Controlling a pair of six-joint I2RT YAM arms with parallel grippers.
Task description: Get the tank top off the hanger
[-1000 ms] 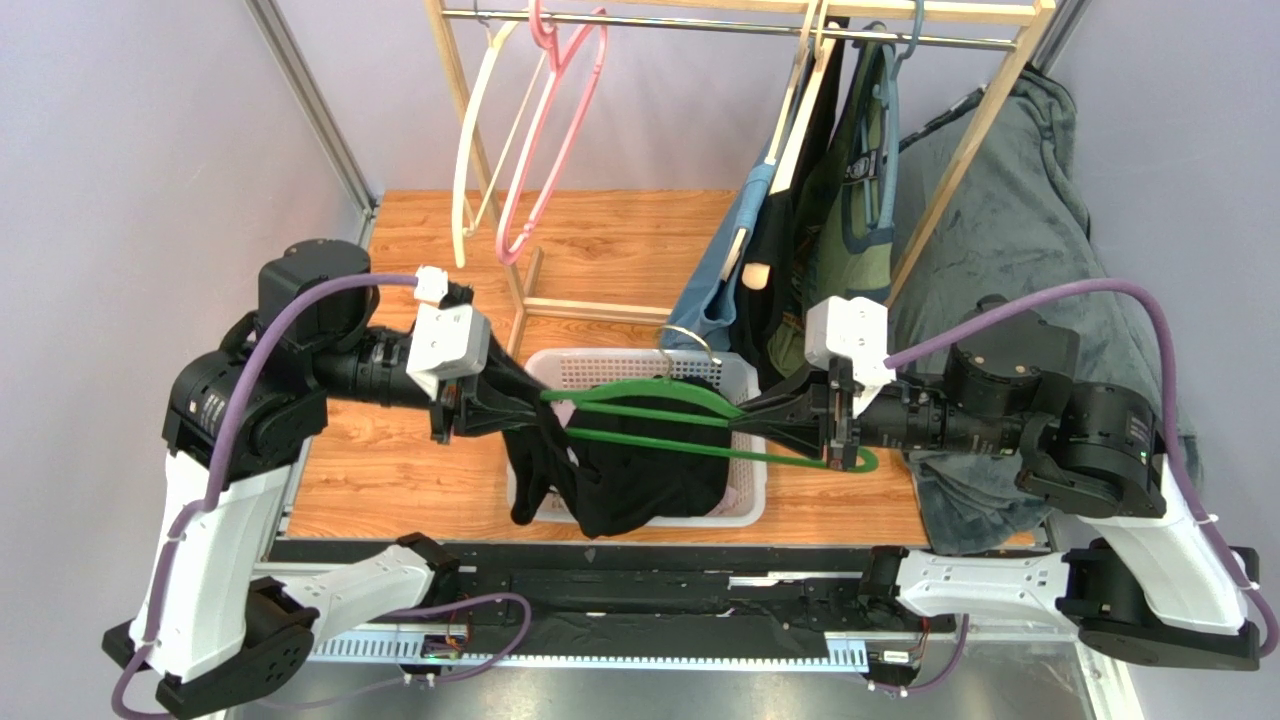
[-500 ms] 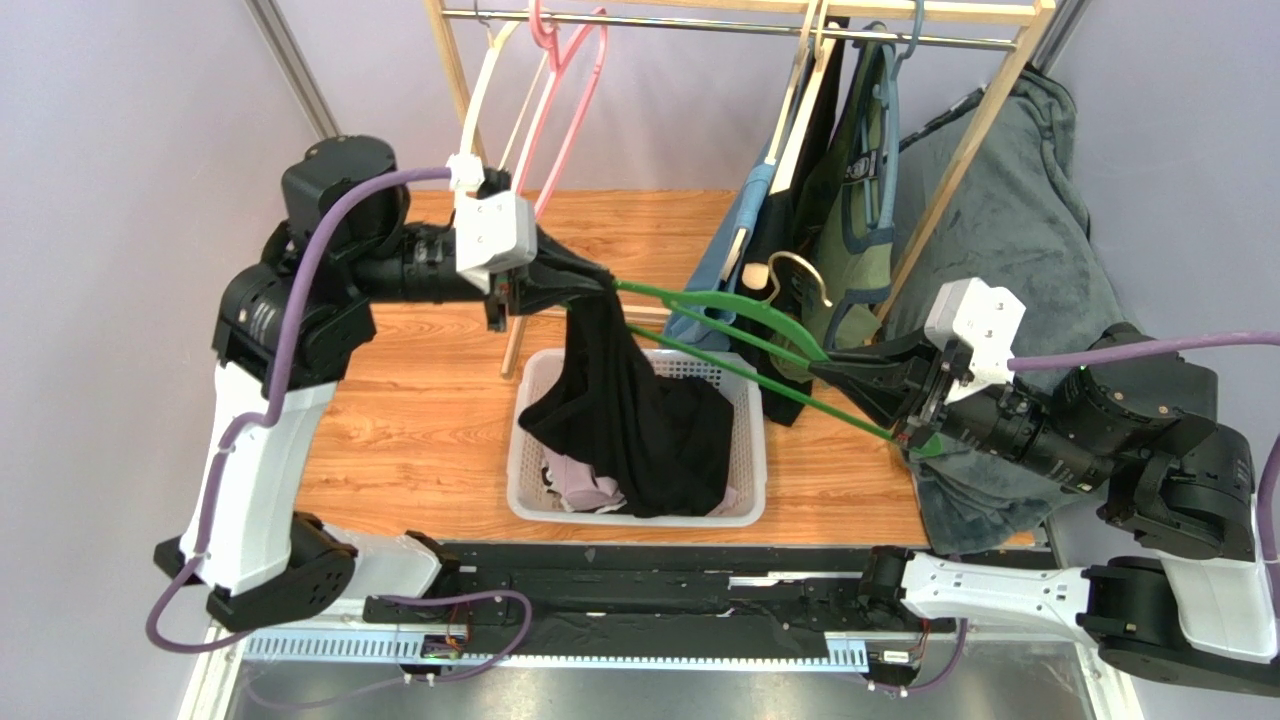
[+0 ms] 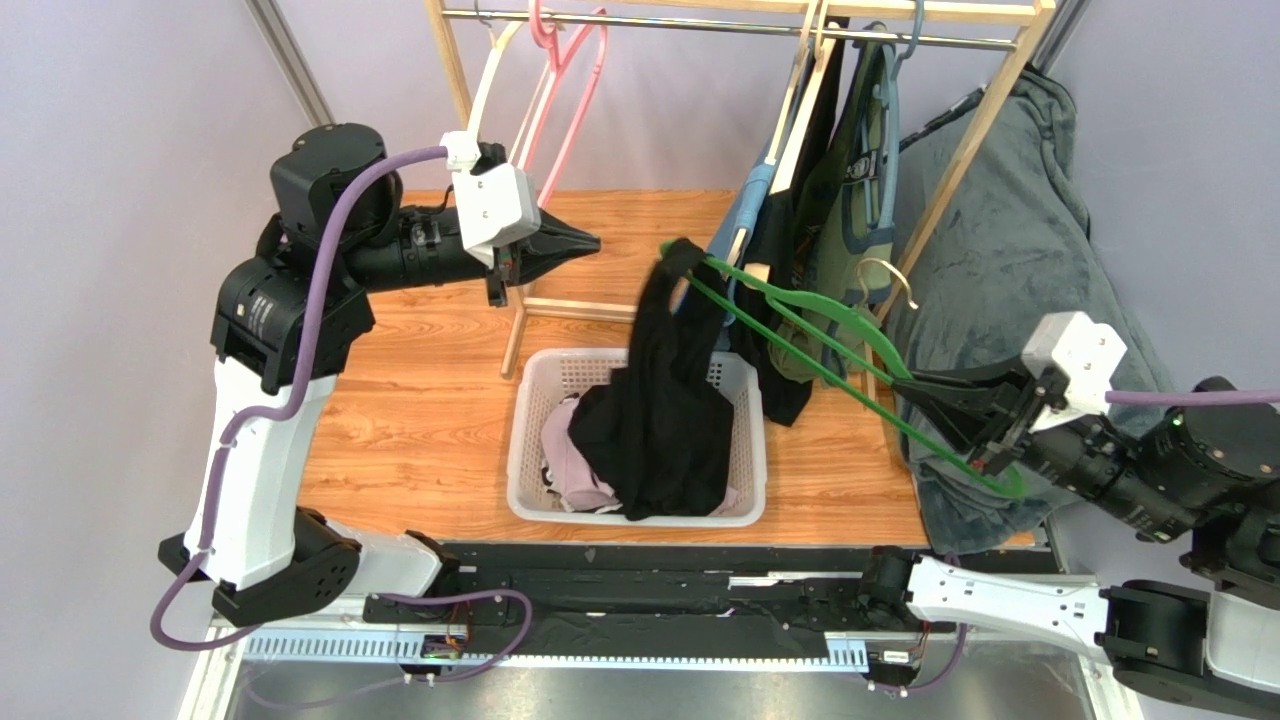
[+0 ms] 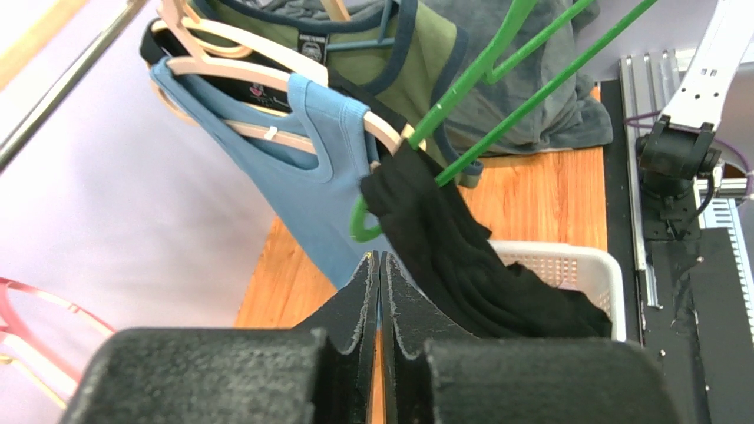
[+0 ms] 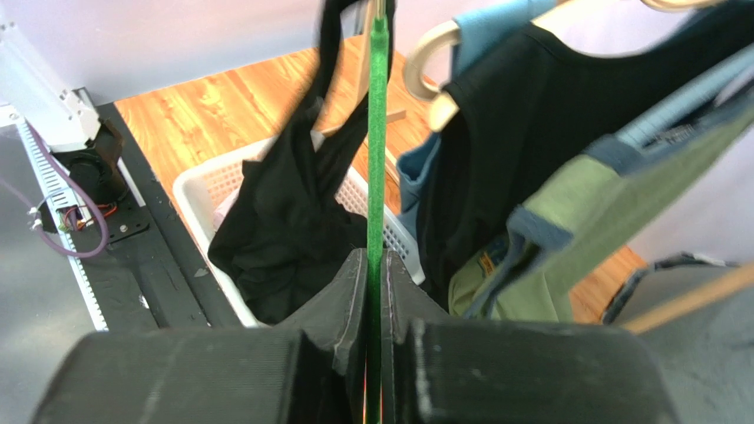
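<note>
The green hanger (image 5: 378, 132) is clamped in the jaws of the right gripper (image 5: 378, 265), the black tank top (image 3: 661, 420) is hung on its far tip and draped into the white basket (image 3: 526, 435), and the left gripper (image 4: 380, 265) is closed on nothing.

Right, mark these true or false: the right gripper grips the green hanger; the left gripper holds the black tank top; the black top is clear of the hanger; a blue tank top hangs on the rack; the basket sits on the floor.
1. The right gripper grips the green hanger. True.
2. The left gripper holds the black tank top. False: its jaws are shut on nothing, apart from the cloth.
3. The black tank top is clear of the hanger. False: it hangs from the hanger's end, draping into the white basket.
4. A blue tank top hangs on the rack. True.
5. The basket sits on the floor. False: it sits on the wooden table.
</note>
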